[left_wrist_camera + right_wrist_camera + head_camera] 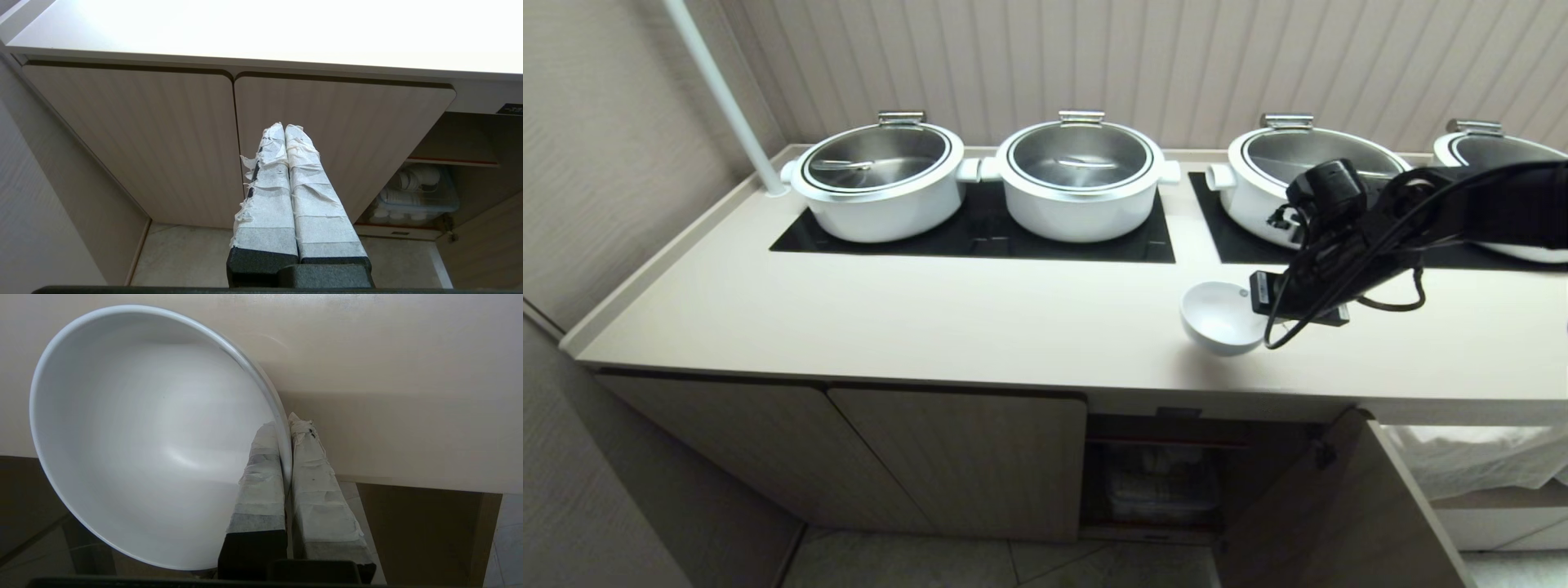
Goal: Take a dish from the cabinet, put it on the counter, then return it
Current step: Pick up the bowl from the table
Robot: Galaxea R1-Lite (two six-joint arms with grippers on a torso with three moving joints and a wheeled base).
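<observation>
While right gripper pinches bowl rim above counter, cabinet pickup looks done; setting down and return remain; left gripper together, idle

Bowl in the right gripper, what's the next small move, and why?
Probably lower the bowl onto the counter. The right gripper pinches its rim, tilted, near the front edge above the open cabinet, so it looks not yet set down.

The right arm is black, with loose black cables looping round its boxy wrist. Both pincers, right and left, have black fingers wrapped in crinkled, fraying white tape.
</observation>
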